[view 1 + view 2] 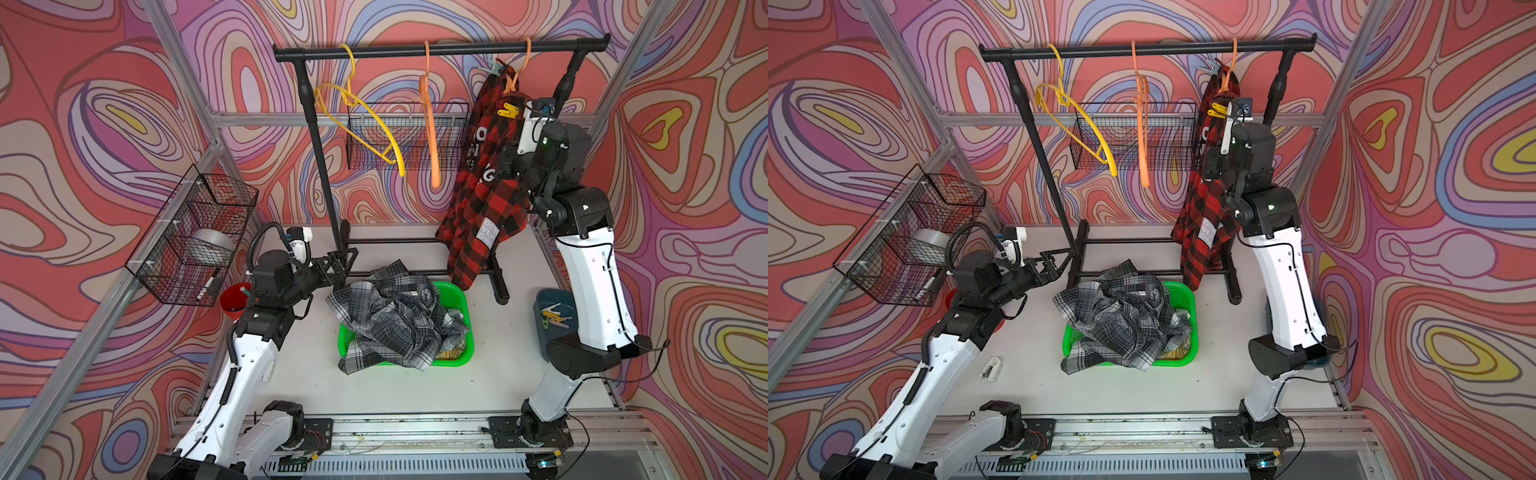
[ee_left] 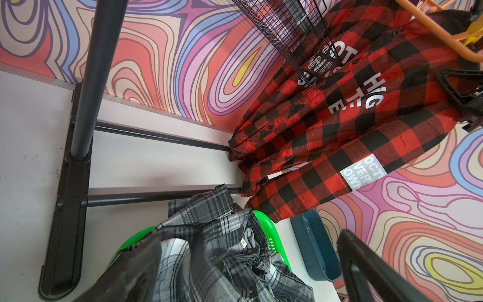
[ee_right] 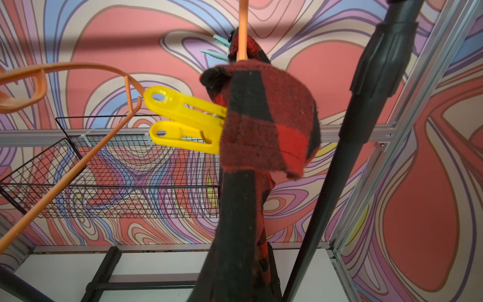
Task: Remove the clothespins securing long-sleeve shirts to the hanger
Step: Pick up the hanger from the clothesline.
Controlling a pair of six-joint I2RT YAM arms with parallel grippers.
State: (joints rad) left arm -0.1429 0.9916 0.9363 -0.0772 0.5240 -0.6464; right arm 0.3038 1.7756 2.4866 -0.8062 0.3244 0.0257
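Note:
A red-black plaid shirt with white lettering hangs from an orange hanger at the rack's right end. Clipped to it are a yellow clothespin and, higher by the hook, a teal clothespin. My right gripper is raised beside the yellow clothespin, shut on a fold of the red shirt, apart from the pin's handles. Low beside the rack's left post, my left gripper is open and holds nothing. A grey plaid shirt is heaped in a green bin.
The black rack also carries a bare yellow hanger and a bare orange one. A blue tray by the right arm holds several clothespins. Wire baskets line the walls. A small white clip lies on the table.

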